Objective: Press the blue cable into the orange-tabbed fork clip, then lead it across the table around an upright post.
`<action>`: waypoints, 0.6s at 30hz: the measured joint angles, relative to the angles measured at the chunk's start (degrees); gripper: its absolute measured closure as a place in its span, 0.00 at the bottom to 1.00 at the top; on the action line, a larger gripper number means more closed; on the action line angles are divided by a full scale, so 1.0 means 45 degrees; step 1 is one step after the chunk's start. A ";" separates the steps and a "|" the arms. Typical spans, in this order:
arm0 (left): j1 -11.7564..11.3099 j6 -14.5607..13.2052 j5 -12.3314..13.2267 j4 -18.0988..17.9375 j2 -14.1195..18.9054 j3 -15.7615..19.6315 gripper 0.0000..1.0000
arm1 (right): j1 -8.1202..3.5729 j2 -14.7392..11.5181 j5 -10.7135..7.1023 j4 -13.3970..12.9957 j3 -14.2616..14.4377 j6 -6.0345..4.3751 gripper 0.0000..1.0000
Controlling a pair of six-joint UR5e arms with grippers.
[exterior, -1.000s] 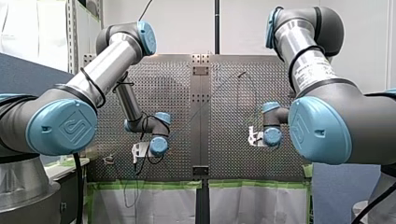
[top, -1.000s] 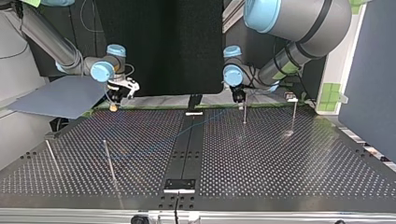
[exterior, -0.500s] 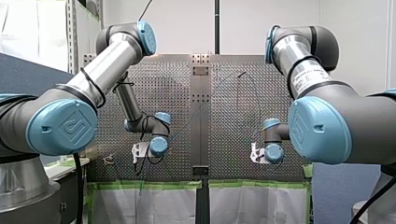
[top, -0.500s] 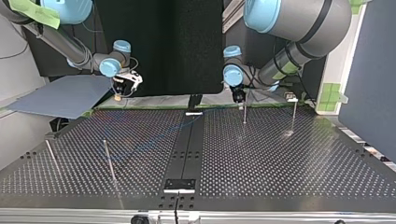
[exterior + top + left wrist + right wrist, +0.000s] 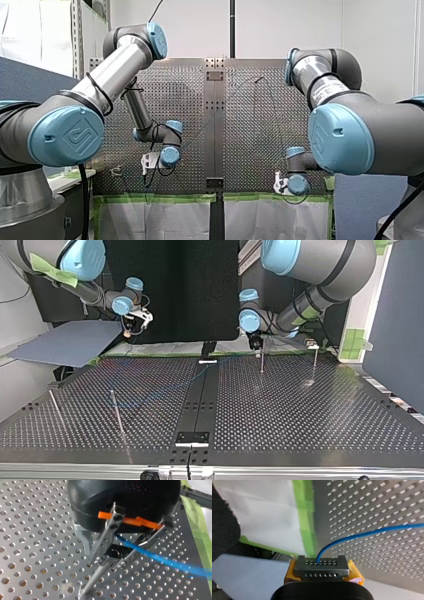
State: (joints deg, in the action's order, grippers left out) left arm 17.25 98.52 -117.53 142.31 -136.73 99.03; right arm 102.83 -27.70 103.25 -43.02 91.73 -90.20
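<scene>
Grips the blue cable (image 5: 367, 533) in the right hand (image 5: 321, 562) near the bench (image 5: 374, 505) edge, and in the left hand (image 5: 110, 561) beside a post (image 5: 96, 578).

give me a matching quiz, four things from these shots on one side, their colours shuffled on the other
Things:
1 cable
2 tape
3 post
4 right end effector pads

Colours:
a green
b yellow
c silver
d blue

Pairs: 1-d, 2-a, 3-c, 4-b
</scene>
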 joint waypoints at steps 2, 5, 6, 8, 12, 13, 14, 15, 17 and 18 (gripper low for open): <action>0.0000 -0.0007 0.0000 0.0007 0.0000 0.0000 0.00 | -0.0111 0.0212 0.0046 -0.0137 -0.0001 -0.0035 1.00; 0.0003 -0.0017 0.0000 0.0038 0.0003 0.0000 0.00 | -0.0191 0.0373 0.0073 -0.0244 0.0000 -0.0064 1.00; 0.0003 -0.0024 0.0000 0.0054 0.0001 0.0001 0.00 | -0.0205 0.0397 0.0075 -0.0262 -0.0001 -0.0068 1.00; 0.0003 -0.0038 0.0000 0.0073 0.0002 0.0000 0.00 | -0.0272 0.0479 0.0065 -0.0345 -0.0001 -0.0079 1.00; 0.0003 -0.0055 0.0001 0.0119 0.0003 0.0000 0.00 | -0.0559 0.0748 0.0015 -0.0648 -0.0002 -0.0092 1.00; 0.0003 -0.0056 0.0001 0.0125 0.0003 0.0001 0.00 | -0.0670 0.0831 0.0000 -0.0775 -0.0002 -0.0094 1.00; 0.0003 -0.0057 0.0001 0.0128 0.0003 0.0000 0.00 | -0.0743 0.0892 -0.0011 -0.0872 -0.0002 -0.0096 1.00; 0.0003 -0.0058 0.0001 0.0131 0.0004 0.0000 0.00 | -0.0805 0.0957 -0.0021 -0.0965 -0.0002 -0.0100 1.00; 0.0003 -0.0059 0.0001 0.0134 0.0005 0.0000 0.00 | -0.0940 0.1125 -0.0045 -0.1177 -0.0010 -0.0104 1.00; 0.0003 -0.0064 0.0001 0.0135 0.0005 0.0000 0.00 | -0.0995 0.1196 -0.0053 -0.1254 -0.0012 -0.0100 1.00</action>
State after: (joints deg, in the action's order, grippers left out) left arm 17.27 98.23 -117.52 142.92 -136.71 99.03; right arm 98.36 -22.32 103.01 -48.66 91.67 -90.65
